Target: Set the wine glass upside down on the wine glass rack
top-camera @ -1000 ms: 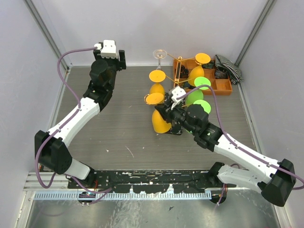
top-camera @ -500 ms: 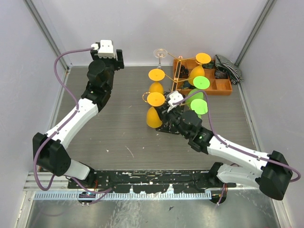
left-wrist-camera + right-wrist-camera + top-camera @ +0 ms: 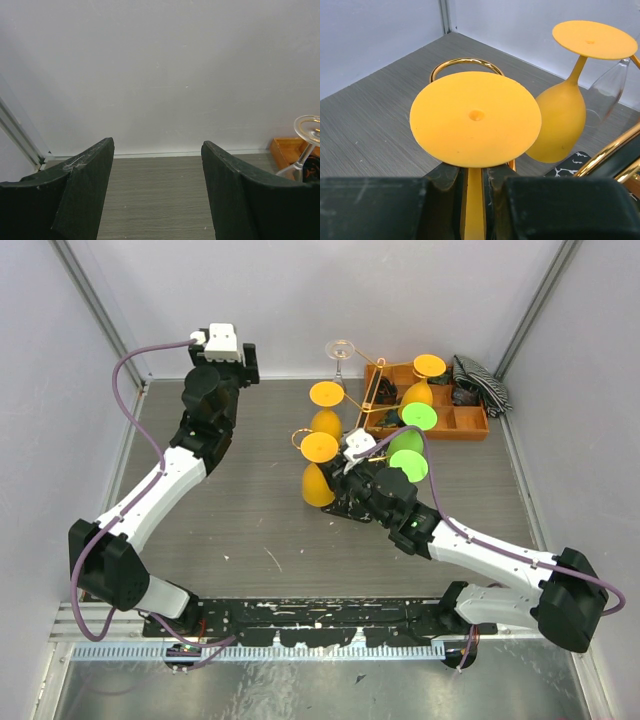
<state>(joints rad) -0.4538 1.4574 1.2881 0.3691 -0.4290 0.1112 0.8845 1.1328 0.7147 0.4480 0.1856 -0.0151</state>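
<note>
Confirmed by right wrist view alone: right tool (image 3: 476,202) clamped on inverted glass (image 3: 476,117) stem, rack (image 3: 465,60) loop behind foot. Overhead: glass at rack's 9 o'clock. Left wrist view: left tool (image 3: 157,150) spread, empty.

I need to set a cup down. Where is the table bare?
Bare: the patch between the left arm and the wine glass rack, and the near strip before it. Crowded: the rack, the right end effector gripping an orange wine glass, the orange tray.
</note>
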